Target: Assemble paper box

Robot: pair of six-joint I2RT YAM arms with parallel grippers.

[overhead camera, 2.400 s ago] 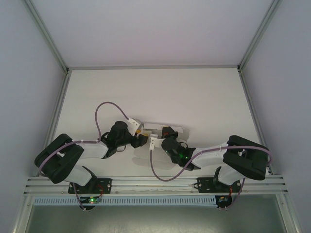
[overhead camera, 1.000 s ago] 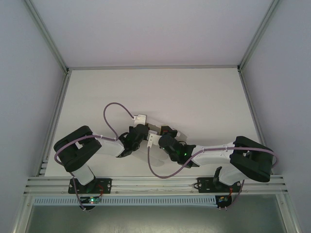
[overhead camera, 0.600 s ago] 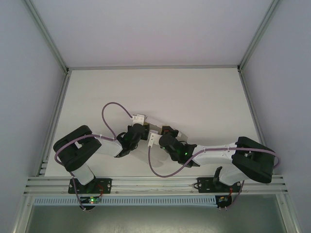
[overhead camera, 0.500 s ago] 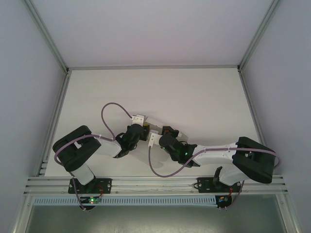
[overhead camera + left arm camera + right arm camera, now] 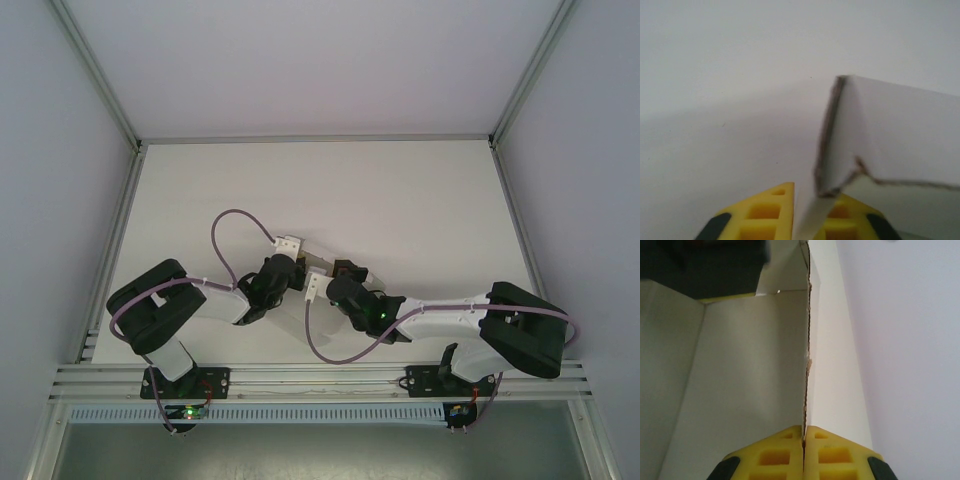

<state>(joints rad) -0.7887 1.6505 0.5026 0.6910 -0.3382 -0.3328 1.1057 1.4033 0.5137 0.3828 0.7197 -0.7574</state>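
The white table (image 5: pixel 400 200) has a metal rail (image 5: pixel 320 138) along its far edge. The paper box (image 5: pixel 890 130) stands near the table's middle, closer to its near edge.

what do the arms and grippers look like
The left arm and right arm have bulky black joints and white links, each with a lilac cable looping along it. A green light glows on the right arm. The left gripper and right gripper have yellow fingers with square recesses.
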